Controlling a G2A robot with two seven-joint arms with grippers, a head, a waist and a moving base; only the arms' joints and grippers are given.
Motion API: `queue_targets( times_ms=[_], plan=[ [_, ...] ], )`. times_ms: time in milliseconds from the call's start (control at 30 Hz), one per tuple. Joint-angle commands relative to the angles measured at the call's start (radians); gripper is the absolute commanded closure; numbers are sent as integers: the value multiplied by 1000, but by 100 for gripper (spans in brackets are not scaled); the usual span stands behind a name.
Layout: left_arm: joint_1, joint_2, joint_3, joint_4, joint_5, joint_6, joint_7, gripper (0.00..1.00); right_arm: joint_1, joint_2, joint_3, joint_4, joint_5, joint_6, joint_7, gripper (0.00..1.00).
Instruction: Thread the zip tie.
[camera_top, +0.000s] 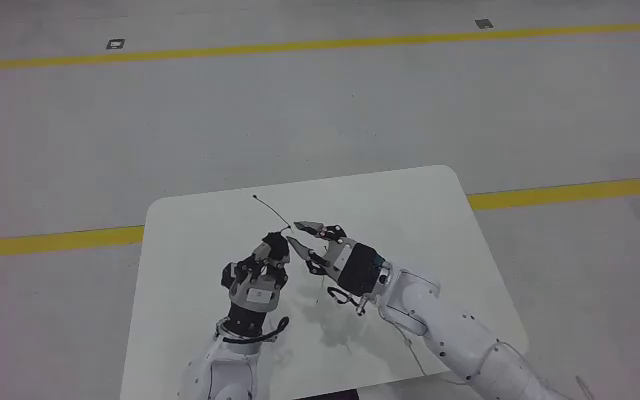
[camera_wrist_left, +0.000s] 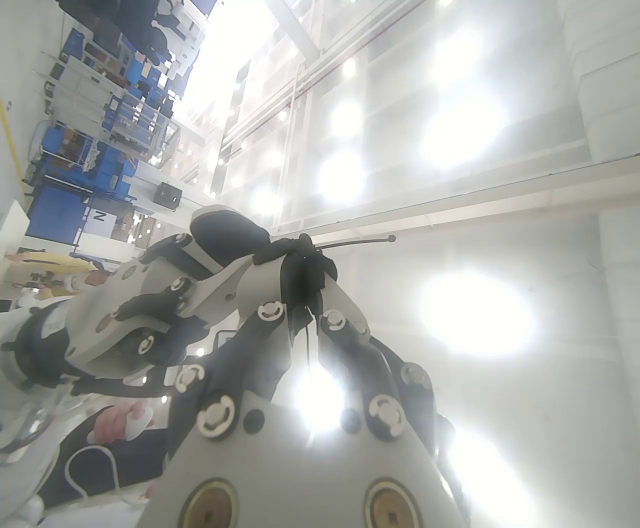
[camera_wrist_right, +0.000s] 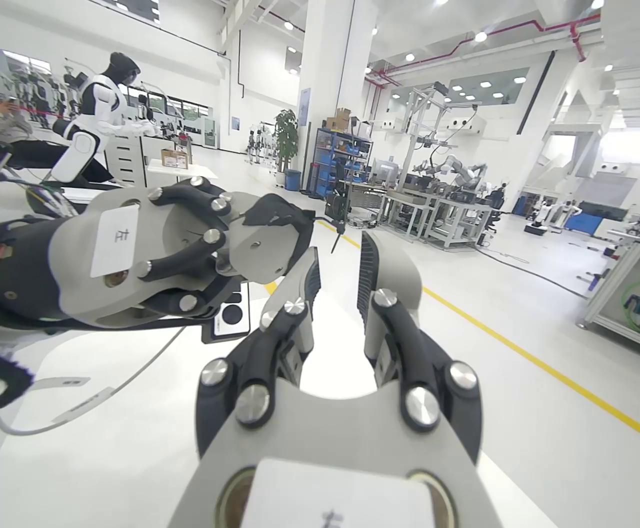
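- The left end effector (camera_top: 281, 240) is up over the white counter (camera_top: 420, 210), near the middle of it.
- Its two fingers are pressed tight together. They pinch the black zip tie (camera_top: 270, 211) at one end.
- The zip tie is thin and almost straight. It sticks out from the pinched fingers, over the counter and away from the robot.
- In the left wrist view, the left end effector (camera_wrist_left: 302, 260) has dark pads at its tips. The zip tie (camera_wrist_left: 355, 243) pokes out from them into the air, with bright ceiling lights behind it. There is a small knob at its far end.
- The right end effector (camera_top: 302, 242) is just beside the left one, and their tips are close together.
- The right end effector's fingers are spread apart with a middle-sized gap. They hold nothing.
- In the right wrist view, the right end effector (camera_wrist_right: 340, 270) has ridged fingers (camera_wrist_right: 369, 270). They point toward the tip of the left end effector (camera_wrist_right: 292, 222).
- A short bit of the zip tie (camera_wrist_right: 336, 239) hangs just past that gap. It is not clear if the bit touches the right fingers.
- The grey floor (camera_top: 300, 120) around the counter has yellow lines (camera_top: 300, 45) on it.
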Motion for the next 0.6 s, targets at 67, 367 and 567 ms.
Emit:
queue_targets(
  times_ms=[67, 367, 567],
  plan=[
    [6, -1, 0, -2, 2, 0, -3, 100, 1, -5, 0, 2, -3, 0, 3, 85],
    [9, -2, 0, -2, 9, 0, -4, 100, 0, -15, 1, 5, -13, -3, 12, 85],
    [9, -2, 0, -2, 9, 0, -4, 100, -2, -22, -1, 5, -20, -2, 15, 95]
  ],
)
